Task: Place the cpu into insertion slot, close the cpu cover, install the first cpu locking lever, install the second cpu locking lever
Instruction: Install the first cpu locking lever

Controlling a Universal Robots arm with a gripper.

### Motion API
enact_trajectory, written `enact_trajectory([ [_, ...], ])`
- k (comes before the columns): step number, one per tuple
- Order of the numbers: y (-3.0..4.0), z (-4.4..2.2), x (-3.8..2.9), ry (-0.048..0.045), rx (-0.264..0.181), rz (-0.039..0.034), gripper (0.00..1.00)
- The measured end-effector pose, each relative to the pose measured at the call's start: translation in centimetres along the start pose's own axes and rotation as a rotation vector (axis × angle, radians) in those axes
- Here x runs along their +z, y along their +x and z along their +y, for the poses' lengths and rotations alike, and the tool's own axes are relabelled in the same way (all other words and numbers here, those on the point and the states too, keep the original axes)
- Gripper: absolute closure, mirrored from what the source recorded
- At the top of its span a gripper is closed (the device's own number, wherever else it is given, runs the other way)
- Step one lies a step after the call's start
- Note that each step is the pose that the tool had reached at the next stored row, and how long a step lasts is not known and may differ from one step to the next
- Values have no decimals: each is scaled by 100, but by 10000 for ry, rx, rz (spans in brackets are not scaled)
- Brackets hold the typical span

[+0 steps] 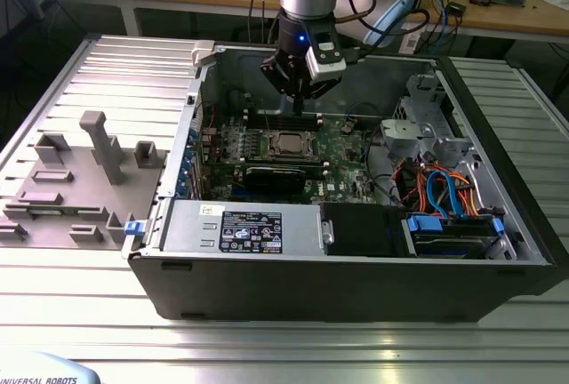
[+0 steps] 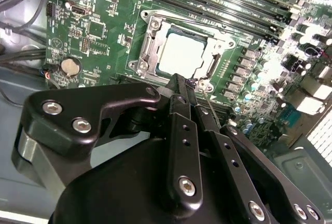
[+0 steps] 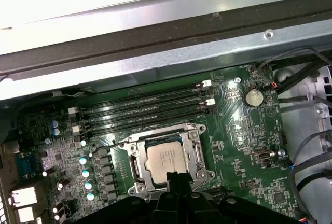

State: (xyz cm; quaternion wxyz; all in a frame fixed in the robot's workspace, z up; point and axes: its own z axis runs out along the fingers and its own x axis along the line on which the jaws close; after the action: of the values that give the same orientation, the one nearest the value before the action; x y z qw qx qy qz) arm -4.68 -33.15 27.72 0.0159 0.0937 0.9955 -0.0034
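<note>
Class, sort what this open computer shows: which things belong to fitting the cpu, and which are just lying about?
Job in hand: cpu, cpu cover, hand.
Lying about: memory slots, coin battery, coloured cables, grey fixture blocks.

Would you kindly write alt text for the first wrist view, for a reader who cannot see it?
The cpu lies seated on a green motherboard, framed by the silver cpu cover, with the black gripper right at the cover's edge. Long black memory slots run alongside.
</note>
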Motion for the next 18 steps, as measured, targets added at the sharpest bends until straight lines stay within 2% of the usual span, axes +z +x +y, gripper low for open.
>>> enact_trajectory([
  [2, 0, 0, 0, -9, -256, -1, 89],
  [8, 0, 0, 0, -10, -319, -1, 89],
  [13, 0, 0, 0, -28, -863, -3, 89],
  [18, 0, 0, 0, -28, -872, -3, 89],
])
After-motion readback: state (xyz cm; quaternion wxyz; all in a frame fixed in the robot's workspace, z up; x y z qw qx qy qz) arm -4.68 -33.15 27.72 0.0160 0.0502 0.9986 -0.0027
